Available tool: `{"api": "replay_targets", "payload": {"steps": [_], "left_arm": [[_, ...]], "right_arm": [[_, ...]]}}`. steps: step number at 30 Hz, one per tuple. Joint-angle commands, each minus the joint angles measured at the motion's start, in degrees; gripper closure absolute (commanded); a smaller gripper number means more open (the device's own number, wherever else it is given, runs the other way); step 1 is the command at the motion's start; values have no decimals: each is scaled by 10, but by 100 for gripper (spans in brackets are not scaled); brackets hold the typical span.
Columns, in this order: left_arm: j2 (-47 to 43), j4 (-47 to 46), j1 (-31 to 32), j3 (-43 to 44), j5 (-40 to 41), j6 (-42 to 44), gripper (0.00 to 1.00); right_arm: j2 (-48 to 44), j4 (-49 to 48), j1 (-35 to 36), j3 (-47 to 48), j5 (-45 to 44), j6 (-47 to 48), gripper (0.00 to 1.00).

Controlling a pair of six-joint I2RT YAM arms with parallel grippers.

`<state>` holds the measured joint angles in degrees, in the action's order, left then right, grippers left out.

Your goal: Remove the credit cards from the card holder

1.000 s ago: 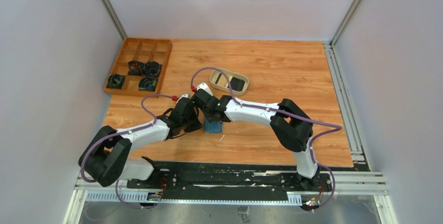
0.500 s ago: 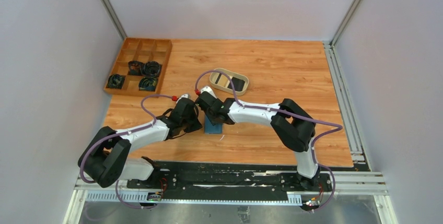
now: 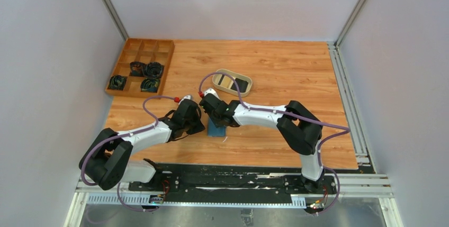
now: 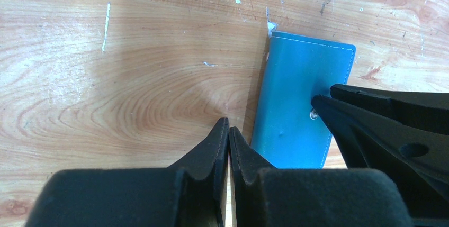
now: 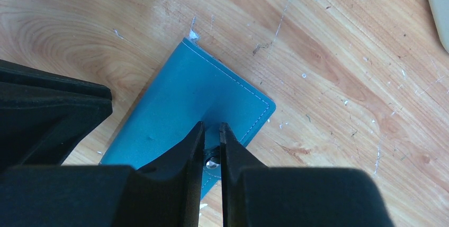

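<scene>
The teal-blue card holder lies folded flat on the wooden table between my two grippers. In the right wrist view the card holder shows its snap tab with a silver stud, and my right gripper is pinched on that tab. My left gripper is shut with nothing in it, its tips on the table just left of the card holder. Two credit cards, one tan-gold and one black, lie in the beige oval dish. Any cards inside the holder are hidden.
A brown wooden compartment tray with dark coiled items sits at the back left. The beige dish's edge shows at the top right of the right wrist view. Grey walls and metal rails bound the table.
My right gripper's jaws have narrowed onto the snap tab, and the right wrist has shifted slightly. The left arm and the card holder have stayed put.
</scene>
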<state>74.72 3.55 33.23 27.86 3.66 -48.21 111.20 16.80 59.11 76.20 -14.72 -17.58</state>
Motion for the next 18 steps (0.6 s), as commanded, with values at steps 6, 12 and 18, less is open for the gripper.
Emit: {"api": "replay_targets", "payload": {"steps": [6,12,18], "left_arm": [[-3,9,3,6,6,7,91],[-3,11,3,7,6,8,91],[-4,12,3,7,7,9,91]], "right_arm": [[-20,14,14,-14,5,5,84],[-19,-22,16,-40,-1,-3,84],[-36,-80,15,-83,-11,-18,84]]}}
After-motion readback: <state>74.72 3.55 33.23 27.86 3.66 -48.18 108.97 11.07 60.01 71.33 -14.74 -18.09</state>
